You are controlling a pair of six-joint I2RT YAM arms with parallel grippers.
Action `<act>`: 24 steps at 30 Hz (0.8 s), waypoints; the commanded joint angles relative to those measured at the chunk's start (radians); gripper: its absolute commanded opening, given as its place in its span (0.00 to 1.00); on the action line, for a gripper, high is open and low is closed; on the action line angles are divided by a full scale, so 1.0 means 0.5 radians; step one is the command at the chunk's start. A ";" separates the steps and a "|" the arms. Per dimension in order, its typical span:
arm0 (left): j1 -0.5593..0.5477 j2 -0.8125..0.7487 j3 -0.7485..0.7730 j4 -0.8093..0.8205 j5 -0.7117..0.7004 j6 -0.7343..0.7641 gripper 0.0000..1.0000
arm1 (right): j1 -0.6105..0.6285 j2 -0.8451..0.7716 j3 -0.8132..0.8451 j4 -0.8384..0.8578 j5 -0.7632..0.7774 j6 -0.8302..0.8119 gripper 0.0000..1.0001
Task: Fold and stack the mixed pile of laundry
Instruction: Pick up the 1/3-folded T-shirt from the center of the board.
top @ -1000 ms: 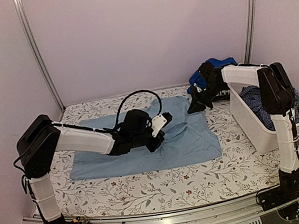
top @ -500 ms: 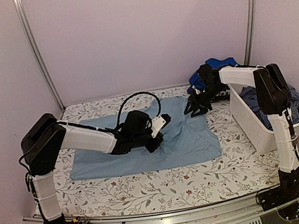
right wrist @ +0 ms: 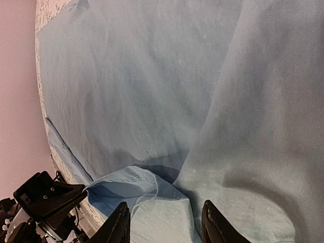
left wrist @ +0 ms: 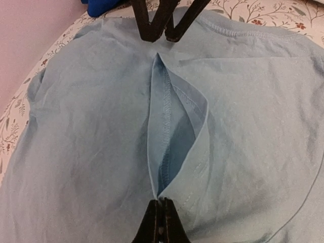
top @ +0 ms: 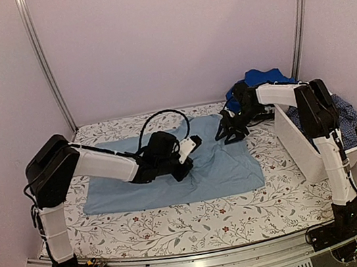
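Leftward from the tub (top: 297, 148) my right gripper (top: 228, 132) has slid, fingers spread above the far edge of the pale blue garment (top: 218, 168) on the table (top: 180, 226) — my left gripper (left wrist: 161, 217) pinches its raised fold — two-handed folding looks ready.

Top cam sits high behind the arm bases, looking down and forward over the whole table (top: 180, 226). The left wrist cam is right down on the pale blue T-shirt (left wrist: 91, 126), aimed past the left gripper (left wrist: 161, 223) toward the right gripper (left wrist: 161, 36). The right wrist cam is just as close but looks back the opposite way, so both share that stretch of shirt.
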 commanded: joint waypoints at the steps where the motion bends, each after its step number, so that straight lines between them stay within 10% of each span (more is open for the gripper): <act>1: 0.053 0.057 0.058 -0.011 0.017 -0.012 0.00 | 0.042 0.043 0.060 -0.006 -0.060 -0.085 0.48; 14: 0.083 0.113 0.120 -0.029 0.058 0.004 0.00 | 0.065 0.122 0.085 0.020 -0.066 -0.115 0.42; 24: 0.098 0.117 0.132 -0.032 0.066 0.001 0.00 | 0.077 0.139 0.161 0.050 -0.093 -0.087 0.00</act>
